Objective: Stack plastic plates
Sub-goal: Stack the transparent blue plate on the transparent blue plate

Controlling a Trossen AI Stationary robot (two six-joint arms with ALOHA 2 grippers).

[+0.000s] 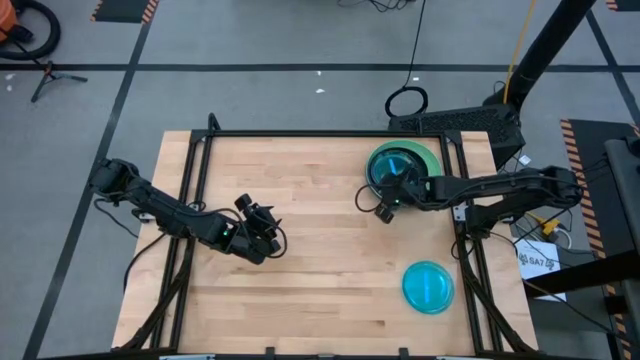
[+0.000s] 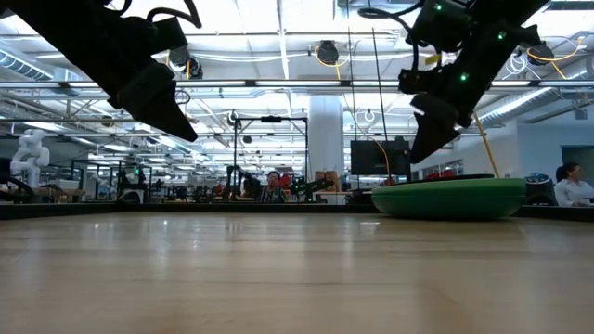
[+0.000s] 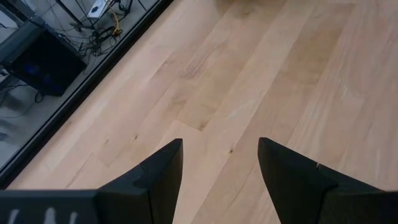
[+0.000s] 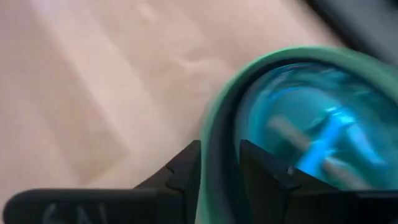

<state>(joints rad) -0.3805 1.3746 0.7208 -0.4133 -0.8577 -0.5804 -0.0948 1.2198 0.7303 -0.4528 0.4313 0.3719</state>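
**Plate stack at far right of tabletop, one blue plate apart**

Item 1. Tabletop [image 1: 320, 290]: pale wood planks in a dark frame, seen whole from above.

Item 2. Plate stack [image 1: 412, 160]: stands at the far right part of the tabletop, near its back edge. A mint green plate [image 1: 432, 155] shows as the outer rim; a cyan-blue plate [image 1: 392, 165] lies on top, inside that rim. In the low view the stack [image 2: 450, 198] reads as a low green mound with a darker top edge. What lies between the visible layers cannot be told.

Item 3. Single cyan-blue plate [image 1: 428, 286]: lies flat and alone on the near right part of the tabletop, well apart from the stack and touching nothing else.

Item 4. Right pincer [image 1: 387, 205]: reaches in from the right side and sits at the near-left edge of the stack. In the right wrist view its two dark fingers [image 4: 180, 171] stand a little apart, one either side of the mint green rim [image 4: 214, 143]; whether they press on that rim cannot be told.

Item 5. Left pincer [image 1: 268, 232]: hangs over bare wood left of centre, well apart from every plate. In the left wrist view its fingers [image 3: 158, 171] stand wide apart with only planks between them.

Item 6. Background, low view: a large workshop hall behind the tabletop, with people seated far off.
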